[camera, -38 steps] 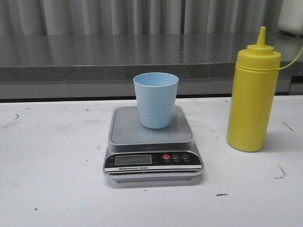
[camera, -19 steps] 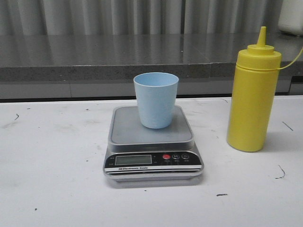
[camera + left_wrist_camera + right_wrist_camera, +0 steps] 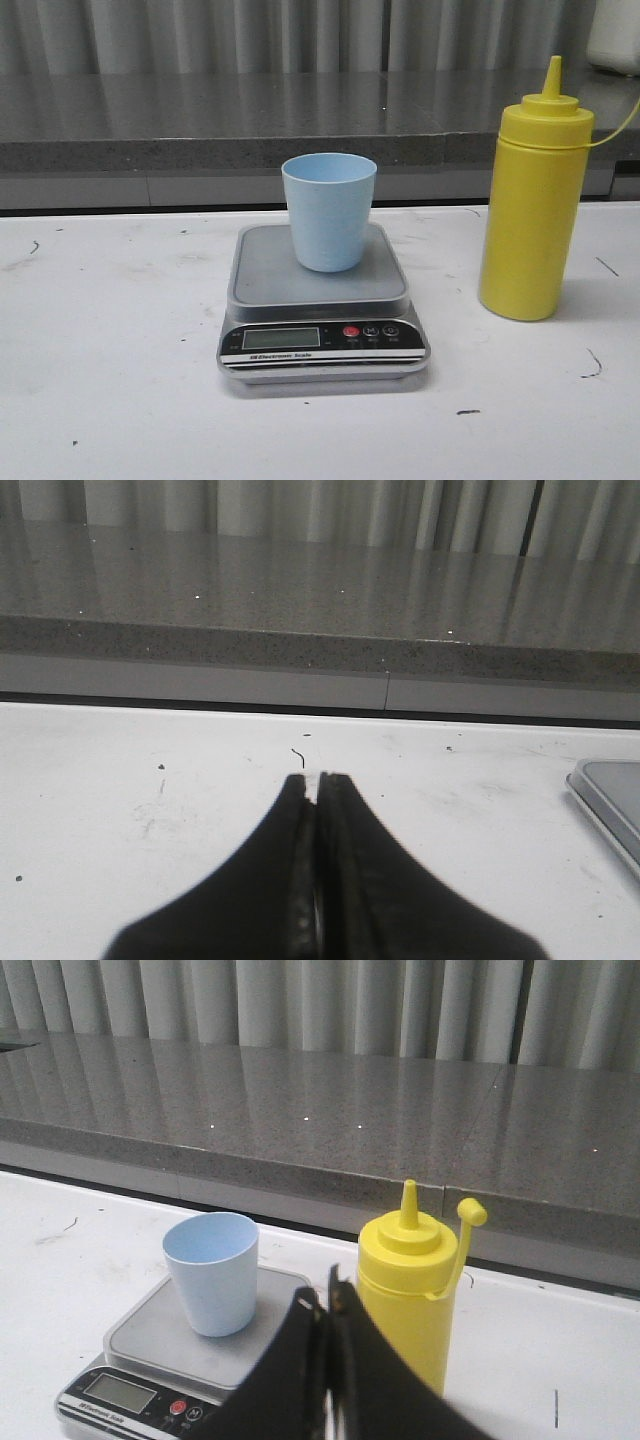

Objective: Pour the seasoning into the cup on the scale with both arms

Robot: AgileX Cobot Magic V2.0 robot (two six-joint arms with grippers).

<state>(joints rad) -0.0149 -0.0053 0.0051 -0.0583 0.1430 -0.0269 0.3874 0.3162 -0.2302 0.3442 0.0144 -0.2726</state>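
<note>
Both claws are sitting closed and empty: left gripper (image 3: 315, 777) facing bare table (image 3: 150, 780), right gripper (image 3: 325, 1300) facing the seasoning (image 3: 410, 1290), the cup (image 3: 212, 1270) at its ten o'clock.

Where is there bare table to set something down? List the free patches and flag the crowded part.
Free: the white table left of the scale, and the strip in front of it. A narrower gap lies between the scale and the yellow bottle. Crowded: the scale's platform, where the cup stands.
</note>
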